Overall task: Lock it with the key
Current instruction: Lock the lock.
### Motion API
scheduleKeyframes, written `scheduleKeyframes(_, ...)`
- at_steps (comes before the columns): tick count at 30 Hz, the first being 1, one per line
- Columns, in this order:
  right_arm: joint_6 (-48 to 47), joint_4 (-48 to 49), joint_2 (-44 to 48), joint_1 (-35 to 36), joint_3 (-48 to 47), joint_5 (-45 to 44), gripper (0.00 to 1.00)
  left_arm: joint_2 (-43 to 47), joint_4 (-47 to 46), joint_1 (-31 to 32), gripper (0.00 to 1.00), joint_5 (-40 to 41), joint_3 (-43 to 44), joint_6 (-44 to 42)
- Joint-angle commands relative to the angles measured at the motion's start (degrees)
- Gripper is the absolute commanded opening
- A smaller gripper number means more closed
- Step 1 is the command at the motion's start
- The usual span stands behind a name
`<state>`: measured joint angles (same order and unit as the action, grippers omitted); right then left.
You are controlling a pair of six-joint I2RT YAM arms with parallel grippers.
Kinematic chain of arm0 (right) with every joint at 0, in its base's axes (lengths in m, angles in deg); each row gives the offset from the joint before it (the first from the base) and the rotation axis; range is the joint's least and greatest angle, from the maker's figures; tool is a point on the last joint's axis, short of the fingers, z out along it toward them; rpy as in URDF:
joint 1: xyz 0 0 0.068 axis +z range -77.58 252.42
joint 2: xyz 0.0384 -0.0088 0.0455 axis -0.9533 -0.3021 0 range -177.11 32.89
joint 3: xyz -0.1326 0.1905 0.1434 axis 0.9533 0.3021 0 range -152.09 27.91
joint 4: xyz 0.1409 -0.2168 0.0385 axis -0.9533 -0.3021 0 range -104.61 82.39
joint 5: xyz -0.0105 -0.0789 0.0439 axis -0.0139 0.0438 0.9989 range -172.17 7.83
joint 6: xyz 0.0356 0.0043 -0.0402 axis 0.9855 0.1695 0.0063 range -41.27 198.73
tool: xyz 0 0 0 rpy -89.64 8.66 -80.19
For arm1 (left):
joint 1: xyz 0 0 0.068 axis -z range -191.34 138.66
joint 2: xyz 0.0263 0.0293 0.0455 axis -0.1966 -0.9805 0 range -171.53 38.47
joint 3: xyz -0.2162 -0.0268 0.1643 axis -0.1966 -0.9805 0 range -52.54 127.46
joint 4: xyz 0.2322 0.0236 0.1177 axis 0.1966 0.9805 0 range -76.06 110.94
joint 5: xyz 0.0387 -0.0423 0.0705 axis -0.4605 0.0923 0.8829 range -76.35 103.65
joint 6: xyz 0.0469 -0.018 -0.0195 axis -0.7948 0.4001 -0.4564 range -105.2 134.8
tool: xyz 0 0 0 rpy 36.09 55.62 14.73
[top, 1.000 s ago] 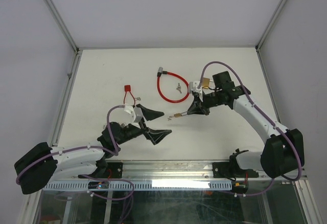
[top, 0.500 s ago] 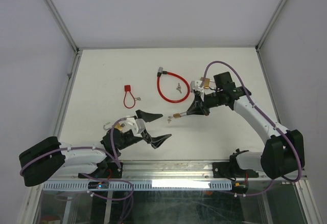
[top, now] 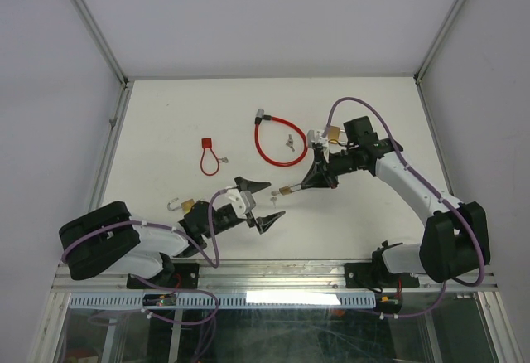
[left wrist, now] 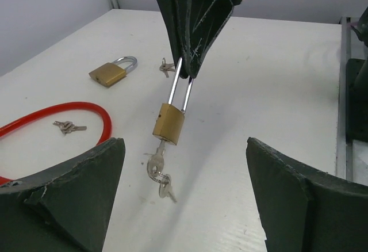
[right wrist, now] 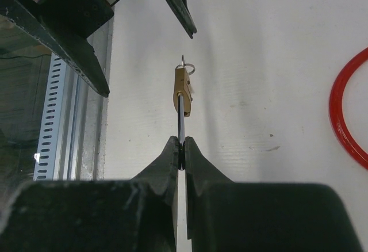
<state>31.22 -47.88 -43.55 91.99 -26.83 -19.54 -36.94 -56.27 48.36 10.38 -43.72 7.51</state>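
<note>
Top cam: high, behind worktop (top: 166, 114) near edge, looks down, far. Wrist cams: close, low; both share hanging padlock (left wrist: 168, 123), from opp sides.

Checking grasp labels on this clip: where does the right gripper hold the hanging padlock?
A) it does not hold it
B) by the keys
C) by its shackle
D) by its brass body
C: the right gripper is pinched shut on the shackle, while the padlock hangs free below it with the keys dangling underneath.
</note>
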Motion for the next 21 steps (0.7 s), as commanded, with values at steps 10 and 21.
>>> scheduleKeyframes(10, -6.92, -3.77, 3.23, -0.39, -2.31, 6.80, 0.00, -5.10, 0.03, -9.87, 0.64, -21.81, 8.00, 3.93)
scheduleKeyframes(21, -7.25, -3.68, 3.58, -0.32, -2.06, 6.59, 0.00, -10.67, 5.25, -11.36, 0.47, -30.96, 14.05, 6.62)
